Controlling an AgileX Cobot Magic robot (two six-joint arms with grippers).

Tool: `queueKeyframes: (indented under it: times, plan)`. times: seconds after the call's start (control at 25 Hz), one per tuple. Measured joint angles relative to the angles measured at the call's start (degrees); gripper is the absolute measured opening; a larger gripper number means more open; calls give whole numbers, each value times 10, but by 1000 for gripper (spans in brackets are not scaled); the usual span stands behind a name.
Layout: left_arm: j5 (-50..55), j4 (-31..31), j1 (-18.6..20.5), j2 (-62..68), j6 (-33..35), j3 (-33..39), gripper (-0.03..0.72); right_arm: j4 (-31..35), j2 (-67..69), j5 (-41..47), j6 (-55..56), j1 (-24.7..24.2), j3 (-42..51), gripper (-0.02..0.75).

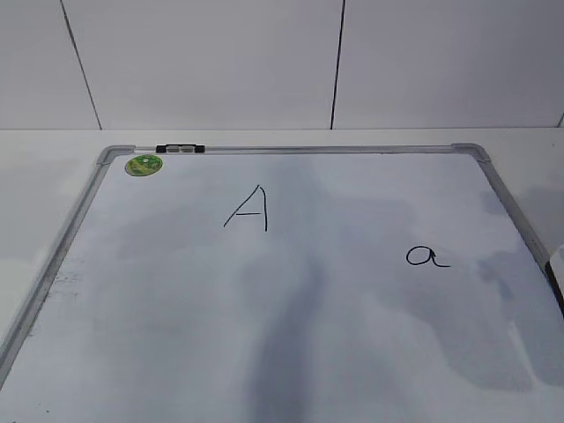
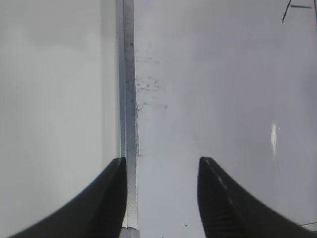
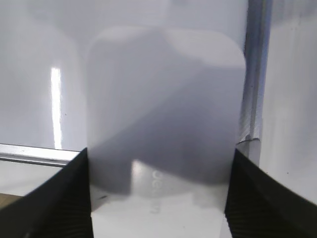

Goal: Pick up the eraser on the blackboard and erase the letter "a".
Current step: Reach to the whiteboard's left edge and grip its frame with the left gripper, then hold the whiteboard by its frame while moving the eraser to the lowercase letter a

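Grey metal frames the blackboard (image 1: 291, 335), which lies flat on a pale surface (image 1: 44, 176); a capital "A" (image 1: 248, 209) sits left of centre, the letter "a" (image 1: 426, 256) to the right, and a green magnet (image 1: 144, 165) near the far left corner by a black clip (image 1: 180, 149). From the left wrist, the left gripper (image 2: 161, 198) hangs with jaws spread over the frame edge (image 2: 128, 99). From the right wrist, the right gripper (image 3: 158, 198) has its jaws pinching the eraser (image 3: 166, 109) on both sides, near the board's corner.
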Motion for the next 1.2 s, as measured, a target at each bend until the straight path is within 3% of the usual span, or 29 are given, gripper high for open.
queueKeyframes:
  times: [0.6,1.2]
  plan:
    - [21,22,0,203,14,-118,351,0,0,0,0,0,0,561]
    - [-3,23,0,309,46,-134,310,0,0,0,0,0,0,561]
